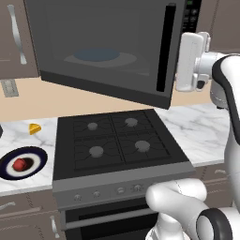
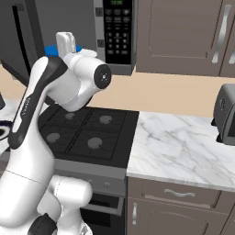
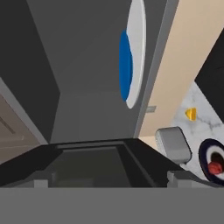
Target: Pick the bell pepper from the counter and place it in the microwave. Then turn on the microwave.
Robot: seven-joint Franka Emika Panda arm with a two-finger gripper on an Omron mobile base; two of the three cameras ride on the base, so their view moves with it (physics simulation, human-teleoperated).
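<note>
The microwave (image 1: 103,51) hangs over the stovetop (image 1: 117,140) with its wide door swung out towards the room. The gripper (image 1: 191,63) sits raised just beside the door's free edge, so the cavity and the white turntable (image 3: 133,52) with a blue dish on it lie ahead of it. I'd guess the door stands open so the food can go straight in.

The counter (image 1: 28,136) lies well below the gripper and off towards the far side of the stovetop. On it is a dark-rimmed plate (image 1: 22,161), and the bell pepper (image 1: 19,164) rests in the plate's middle, a small red lump that nothing is touching. A small yellow wedge (image 1: 34,128) lies on the marble near the plate, a bit closer to the wall.

The gripper's fingers are spread wide and carry nothing. By my reckoning the pick hasn't begun: the arm has to drop and swing across the stovetop to reach the plate.
</note>
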